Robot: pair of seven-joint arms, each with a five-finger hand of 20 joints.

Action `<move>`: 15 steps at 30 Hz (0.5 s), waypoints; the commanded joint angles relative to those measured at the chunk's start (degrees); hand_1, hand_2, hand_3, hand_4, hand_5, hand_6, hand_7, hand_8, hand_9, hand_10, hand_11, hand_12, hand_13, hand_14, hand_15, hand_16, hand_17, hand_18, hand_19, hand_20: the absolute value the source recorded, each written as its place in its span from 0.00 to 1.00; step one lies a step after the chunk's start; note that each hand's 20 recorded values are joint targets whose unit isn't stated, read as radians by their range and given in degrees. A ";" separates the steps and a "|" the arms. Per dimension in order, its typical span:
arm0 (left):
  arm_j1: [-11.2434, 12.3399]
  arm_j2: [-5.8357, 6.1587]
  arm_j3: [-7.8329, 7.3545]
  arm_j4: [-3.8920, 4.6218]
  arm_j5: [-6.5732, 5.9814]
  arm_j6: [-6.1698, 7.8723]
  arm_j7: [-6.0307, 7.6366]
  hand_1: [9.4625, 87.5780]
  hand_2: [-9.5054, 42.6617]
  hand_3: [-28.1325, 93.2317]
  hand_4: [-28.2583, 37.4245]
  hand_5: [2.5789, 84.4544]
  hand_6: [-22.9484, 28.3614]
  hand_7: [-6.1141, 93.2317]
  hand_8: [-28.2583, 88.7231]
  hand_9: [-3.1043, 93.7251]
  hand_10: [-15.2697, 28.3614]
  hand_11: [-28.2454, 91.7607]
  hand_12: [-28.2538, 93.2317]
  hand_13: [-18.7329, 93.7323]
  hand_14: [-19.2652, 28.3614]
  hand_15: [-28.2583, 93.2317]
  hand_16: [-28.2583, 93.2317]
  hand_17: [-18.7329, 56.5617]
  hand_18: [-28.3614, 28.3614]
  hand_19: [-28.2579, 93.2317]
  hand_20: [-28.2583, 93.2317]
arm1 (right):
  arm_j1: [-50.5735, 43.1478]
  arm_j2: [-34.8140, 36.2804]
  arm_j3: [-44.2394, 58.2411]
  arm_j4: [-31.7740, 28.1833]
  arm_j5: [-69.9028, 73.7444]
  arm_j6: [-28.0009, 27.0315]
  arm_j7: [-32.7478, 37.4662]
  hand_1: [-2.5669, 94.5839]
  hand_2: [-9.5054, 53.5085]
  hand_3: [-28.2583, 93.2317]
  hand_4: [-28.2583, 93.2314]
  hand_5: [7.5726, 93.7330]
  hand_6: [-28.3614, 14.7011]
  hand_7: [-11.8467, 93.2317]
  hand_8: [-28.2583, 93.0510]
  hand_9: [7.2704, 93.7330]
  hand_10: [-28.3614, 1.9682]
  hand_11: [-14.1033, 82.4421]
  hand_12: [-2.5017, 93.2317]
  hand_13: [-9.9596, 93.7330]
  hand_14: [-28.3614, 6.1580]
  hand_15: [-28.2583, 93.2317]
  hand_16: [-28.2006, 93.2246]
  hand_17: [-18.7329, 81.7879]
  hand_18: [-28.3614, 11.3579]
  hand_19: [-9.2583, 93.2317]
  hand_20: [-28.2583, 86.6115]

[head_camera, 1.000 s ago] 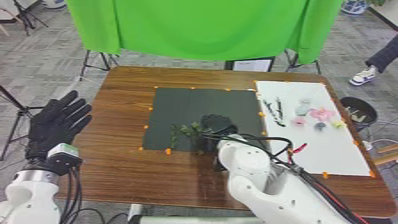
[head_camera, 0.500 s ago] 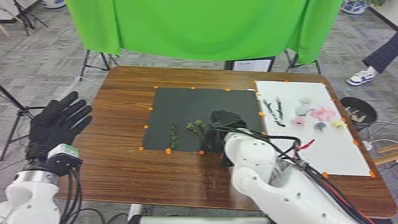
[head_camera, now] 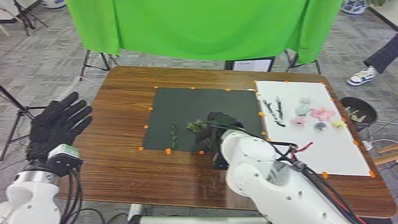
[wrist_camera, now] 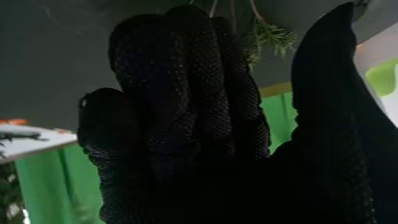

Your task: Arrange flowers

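Where the table [head_camera: 120, 175] ends on the right, a dark bin [head_camera: 362, 104] stands just beside it, with a few pale pieces inside, too small to identify. Farther back on that side is a blue-and-white pot [head_camera: 354, 7]. Along the table's right side runs a white sheet [head_camera: 311, 145], its edge dotted with orange markers [head_camera: 325, 175]; a black mat [head_camera: 209, 100] lies beside it, toward the middle. Bare brown wood runs as a wide band between the mat and the table's left edge, and another band separates the mat from the near edge. On the mat, a slim green stem [head_camera: 173, 136] lies lengthwise near the left edge, its leaves narrow and close-set. Between that stem and the right hand [head_camera: 224, 120] is a leafy sprig [head_camera: 195, 125], bushier and a duller green. The right hand is over the right part of the mat, its fingers curled and the thumb standing apart; the wrist view puts feathery needles and thin stalks beyond the gap between them, though whether anything touches the glove I can't tell. On the white sheet, dark stems [head_camera: 278, 111] lie near its left edge, beside a loose cluster with a large pink flower [head_camera: 322, 115], a yellow flower [head_camera: 338, 124] and a greyish flower [head_camera: 320, 126]. The left hand [head_camera: 58, 125] is beyond the table's left edge, fingers straight and slightly spread.
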 commanded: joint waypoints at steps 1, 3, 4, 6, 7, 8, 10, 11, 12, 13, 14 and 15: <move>1.07 -0.88 -0.18 0.00 -0.14 -0.72 -0.44 0.23 0.39 0.83 0.00 0.47 0.64 0.18 0.18 0.38 0.73 0.41 0.35 0.36 0.75 0.51 0.19 0.16 0.77 0.50 0.31 | -4.56 2.60 2.94 -5.36 -2.53 5.46 1.06 0.37 0.11 0.76 0.10 0.83 0.48 0.27 0.18 0.93 0.36 0.39 0.29 0.96 0.56 0.58 0.51 0.82 0.35 1.00 0.38; 2.09 -0.91 -0.84 -0.33 -0.13 -0.28 -0.14 0.23 0.39 0.83 0.00 0.47 0.64 0.18 0.18 0.38 0.73 0.41 0.35 0.36 0.75 0.51 0.19 0.16 0.77 0.50 0.31 | -5.56 3.81 3.63 -6.71 -5.33 7.53 0.68 0.36 0.15 0.76 0.10 0.82 0.48 0.27 0.18 0.93 0.36 0.39 0.29 0.96 0.56 0.58 0.51 0.83 0.35 1.00 0.38; 2.49 -0.93 -1.07 -0.40 -0.38 -0.26 0.17 0.23 0.39 0.83 0.00 0.47 0.64 0.18 0.19 0.38 0.73 0.41 0.35 0.36 0.75 0.51 0.19 0.16 0.77 0.50 0.31 | -5.58 4.21 3.74 -6.92 -6.14 8.06 0.91 0.36 0.17 0.77 0.10 0.82 0.48 0.27 0.18 0.93 0.36 0.39 0.29 0.96 0.56 0.58 0.51 0.83 0.35 1.00 0.38; 2.73 -0.99 -1.19 -0.51 -0.45 -0.03 0.49 0.23 0.39 0.83 0.00 0.47 0.64 0.18 0.18 0.38 0.73 0.41 0.35 0.36 0.75 0.51 0.19 0.16 0.77 0.50 0.31 | -5.61 4.74 4.27 -6.80 -6.85 6.75 1.19 0.38 0.18 0.79 0.11 0.82 0.47 0.27 0.18 0.93 0.35 0.39 0.29 0.96 0.55 0.58 0.51 0.83 0.36 1.00 0.38; 2.52 -0.95 -1.08 -0.42 -0.40 -0.16 0.45 0.23 0.39 0.83 0.00 0.47 0.64 0.18 0.18 0.38 0.73 0.41 0.35 0.36 0.75 0.51 0.19 0.16 0.77 0.50 0.31 | -5.60 4.94 4.33 -6.48 -7.08 6.07 1.29 0.39 0.17 0.79 0.11 0.82 0.47 0.27 0.18 0.93 0.35 0.40 0.30 0.96 0.55 0.58 0.51 0.83 0.36 1.00 0.38; 2.43 -0.92 -1.00 -0.40 -0.42 -0.24 0.47 0.23 0.39 0.83 0.00 0.47 0.64 0.18 0.18 0.38 0.73 0.41 0.35 0.36 0.75 0.51 0.19 0.16 0.77 0.50 0.31 | -5.40 5.10 4.21 -6.05 -7.44 4.90 1.19 0.41 0.15 0.79 0.11 0.81 0.47 0.27 0.18 0.92 0.35 0.40 0.30 0.96 0.55 0.58 0.51 0.83 0.36 1.00 0.38; 2.12 -1.03 -0.80 -0.34 -0.24 -0.49 0.23 0.23 0.39 0.83 0.00 0.47 0.64 0.18 0.18 0.38 0.73 0.41 0.35 0.36 0.75 0.51 0.19 0.16 0.77 0.50 0.31 | -5.39 5.25 3.80 -5.47 -7.88 4.18 1.02 0.43 0.10 0.80 0.12 0.80 0.47 0.27 0.18 0.91 0.35 0.40 0.30 0.96 0.56 0.59 0.52 0.83 0.36 1.00 0.38; 1.99 -1.08 -0.72 -0.35 -0.10 -0.38 0.07 0.23 0.39 0.83 0.00 0.47 0.64 0.18 0.18 0.38 0.73 0.41 0.35 0.36 0.75 0.51 0.19 0.16 0.77 0.50 0.31 | -5.40 5.30 3.40 -5.22 -8.64 3.61 0.75 0.45 0.05 0.80 0.11 0.79 0.47 0.27 0.23 0.91 0.35 0.40 0.30 0.96 0.56 0.59 0.52 0.82 0.36 1.00 0.39; 2.06 -1.08 -0.69 -0.40 -0.27 -0.27 0.22 0.23 0.39 0.83 0.00 0.47 0.64 0.18 0.18 0.38 0.73 0.41 0.35 0.36 0.75 0.51 0.19 0.16 0.77 0.50 0.31 | -5.47 5.19 3.09 -4.88 -9.36 2.92 0.22 0.46 0.03 0.80 0.11 0.78 0.47 0.27 0.26 0.90 0.36 0.40 0.30 0.95 0.56 0.59 0.52 0.82 0.37 1.00 0.39; 1.83 -1.02 -0.52 -0.32 -0.42 -0.36 0.27 0.23 0.39 0.83 0.00 0.47 0.64 0.18 0.18 0.38 0.73 0.41 0.35 0.36 0.75 0.51 0.19 0.16 0.77 0.50 0.31 | -5.48 5.10 2.84 -4.59 -9.38 2.41 0.12 0.47 0.01 0.79 0.11 0.78 0.47 0.27 0.28 0.90 0.36 0.41 0.30 0.95 0.57 0.59 0.52 0.82 0.36 1.00 0.40; 1.51 -1.06 -0.40 -0.22 -0.23 -0.36 0.14 0.23 0.39 0.83 0.00 0.47 0.64 0.18 0.18 0.38 0.73 0.41 0.35 0.36 0.75 0.51 0.19 0.16 0.77 0.50 0.31 | -5.46 5.02 2.67 -4.47 -8.90 1.89 0.41 0.48 0.00 0.78 0.11 0.78 0.47 0.27 0.29 0.90 0.37 0.41 0.30 0.95 0.57 0.60 0.52 0.81 0.36 1.00 0.40; 1.48 -0.97 -0.38 -0.21 -0.23 -0.38 0.18 0.23 0.39 0.83 0.00 0.47 0.64 0.18 0.18 0.38 0.73 0.41 0.35 0.36 0.75 0.51 0.19 0.16 0.77 0.50 0.31 | -5.61 5.00 2.45 -4.37 -8.80 1.77 0.45 0.47 0.00 0.78 0.11 0.78 0.47 0.27 0.27 0.89 0.37 0.41 0.30 0.95 0.57 0.60 0.52 0.81 0.36 1.00 0.40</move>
